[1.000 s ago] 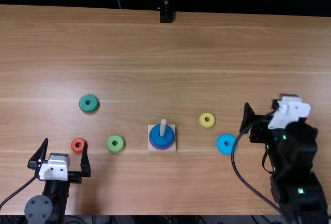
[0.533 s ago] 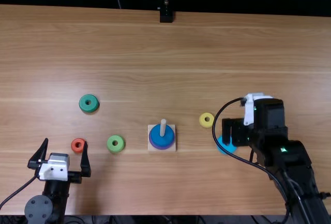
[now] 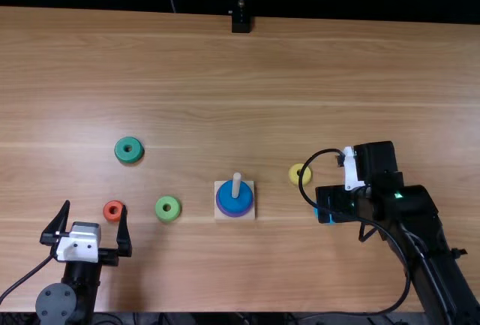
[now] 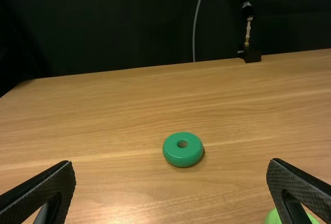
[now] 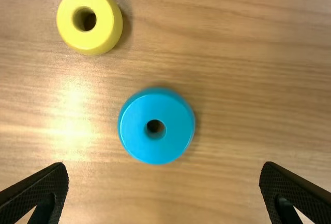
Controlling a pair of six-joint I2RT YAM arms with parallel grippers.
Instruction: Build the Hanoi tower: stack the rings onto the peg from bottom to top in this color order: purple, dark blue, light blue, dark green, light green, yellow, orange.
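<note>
I'm holding my right hand (image 5: pixel 164 165) wide above the glossy, round light blue ring (image 5: pixel 131 134); straddling needs clearance.

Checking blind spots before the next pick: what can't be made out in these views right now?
Light blue ring: top view, mostly hidden by the right gripper.
Yellow ring: top view, partly hidden by a cable.
Purple ring: top view, mostly under the dark blue ring.
Peg: top view, lower part inside the rings.
Light green ring: left wrist view, cut off by the edge, partly behind a finger.
</note>
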